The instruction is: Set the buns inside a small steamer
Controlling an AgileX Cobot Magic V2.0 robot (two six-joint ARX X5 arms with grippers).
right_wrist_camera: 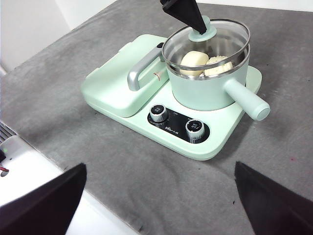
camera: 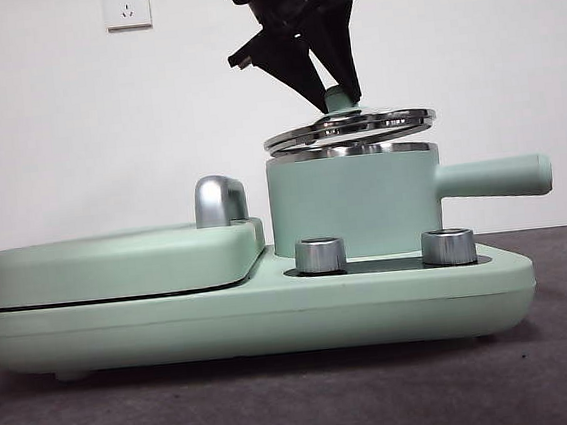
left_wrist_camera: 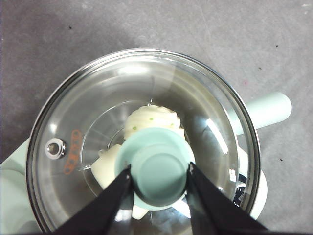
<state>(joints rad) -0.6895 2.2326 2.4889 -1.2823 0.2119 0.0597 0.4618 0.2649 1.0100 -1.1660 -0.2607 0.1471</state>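
- Left gripper [camera: 340, 94] clamped on the lid's green knob [left_wrist_camera: 160, 170], one jaw on each side of it. Grip looks centred in the left wrist view.
- Glass lid [camera: 350, 129] hangs directly under that gripper, tilted, just above the steel rim of the small steamer [camera: 353, 204]. Not seated. Whether one edge already touches the rim is hard to tell from the front view; it looks a hair clear.
- Both buns sit inside the pot, below the held lid: the smooth bun [right_wrist_camera: 194, 58] and the ridged bun with green dots [left_wrist_camera: 151, 120], side by side, seemingly touching.
- Right gripper [right_wrist_camera: 159, 196] waits well back from the appliance, jaws wide apart, holding nothing.
- Risk: the tilt. If the lid goes down as it hangs, the low edge would meet the rim first and the lid could land cocked or slide off-centre.
- Risk: the knob is smooth and round; a sideways drag against the rim could make it twist or slip between the jaws.
- Risk: a bun standing proud of the rim would get pressed. They look low enough here, judging from the right wrist view.
- Risk: pushing down off-centre could nudge the pot on its base [camera: 253, 311], toward the griddle lid [camera: 118, 264] alongside.
- Judgement: task nearly done; only closing remains.
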